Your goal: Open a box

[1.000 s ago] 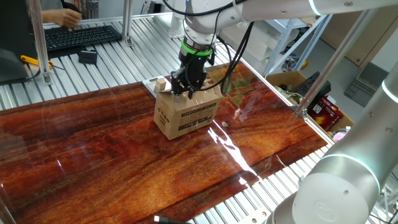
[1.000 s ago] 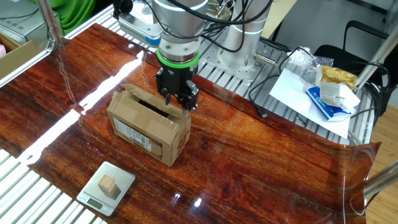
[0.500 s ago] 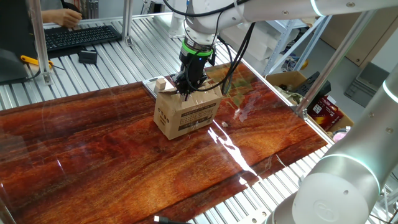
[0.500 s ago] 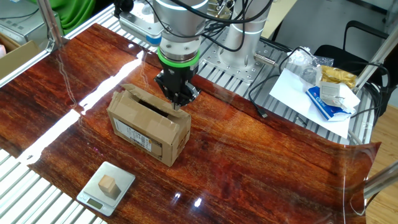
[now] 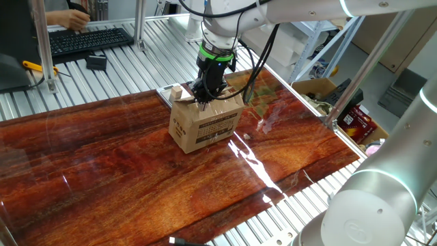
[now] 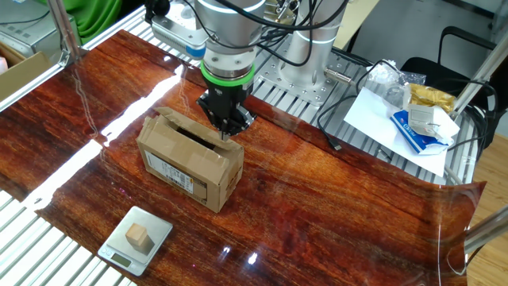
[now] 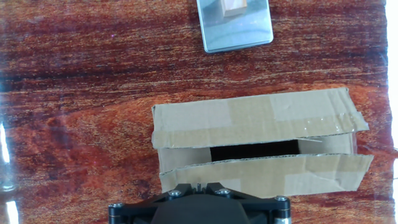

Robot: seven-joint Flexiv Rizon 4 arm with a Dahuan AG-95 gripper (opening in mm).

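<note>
The box [image 5: 205,124] is a small brown carton standing on the wooden table, also seen in the other fixed view [image 6: 189,163] and the hand view [image 7: 261,143]. Its two long top flaps are parted by a dark slit. The flap on the arm's side [image 7: 267,173] is slightly lifted. My gripper [image 6: 227,132] points straight down at that flap's edge, and its fingers are shut together [image 5: 204,102]. The hand view shows the closed fingertips [image 7: 198,185] over the flap's outer edge. No frame shows cardboard between them.
A small metal scale carrying a wooden cube [image 6: 140,236] sits on the table just beyond the box [image 7: 235,22]. A larger open carton [image 5: 321,89] stands off the table's far end. Papers and cables [image 6: 405,119] lie beside the arm's base.
The fingers have closed at the box's flap; one second ago they stood open astride it. The hand and the box have stayed in place.
</note>
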